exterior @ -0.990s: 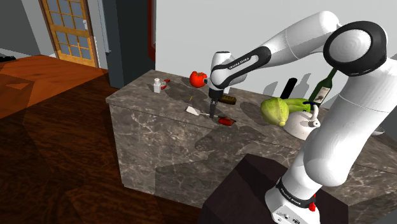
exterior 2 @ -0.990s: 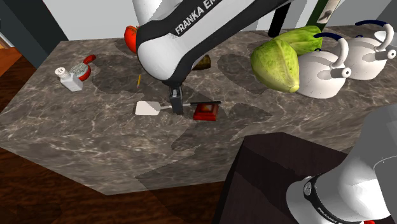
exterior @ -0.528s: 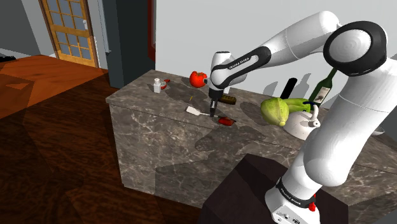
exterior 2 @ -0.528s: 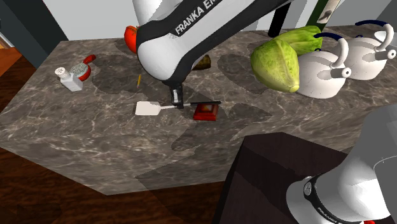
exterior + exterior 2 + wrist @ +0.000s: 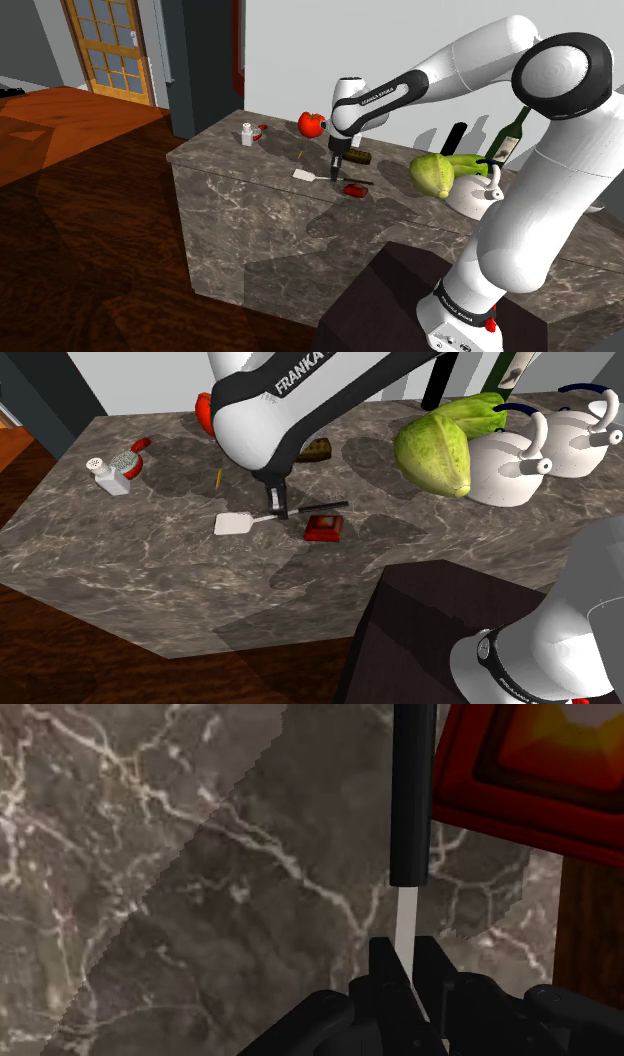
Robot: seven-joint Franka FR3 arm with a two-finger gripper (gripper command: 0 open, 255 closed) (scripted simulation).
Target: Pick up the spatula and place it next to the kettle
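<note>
The spatula (image 5: 233,524) has a white blade, a thin white shaft and a black handle (image 5: 325,507). It is tilted, handle end raised and blade still down on the dark marble counter (image 5: 150,572). My gripper (image 5: 278,512) points straight down and is shut on the shaft between blade and handle. The shoulder view has the gripper (image 5: 335,174) with the blade (image 5: 304,175) sticking out to its left. In the wrist view the fingers (image 5: 383,966) clasp the white shaft (image 5: 405,919) below the black handle (image 5: 413,794). Two white kettles (image 5: 505,467) (image 5: 580,444) stand at the counter's far right.
A red box (image 5: 324,528) lies right under the handle. A green cabbage (image 5: 435,452) leans by the nearer kettle. Also on the counter are a tomato (image 5: 311,124), a salt shaker (image 5: 108,476), a brown block (image 5: 318,449) and a dark bottle (image 5: 510,135).
The fingers have closed on the spatula's shaft. Since then the hand has risen slightly and the handle end has lifted off the counter.
</note>
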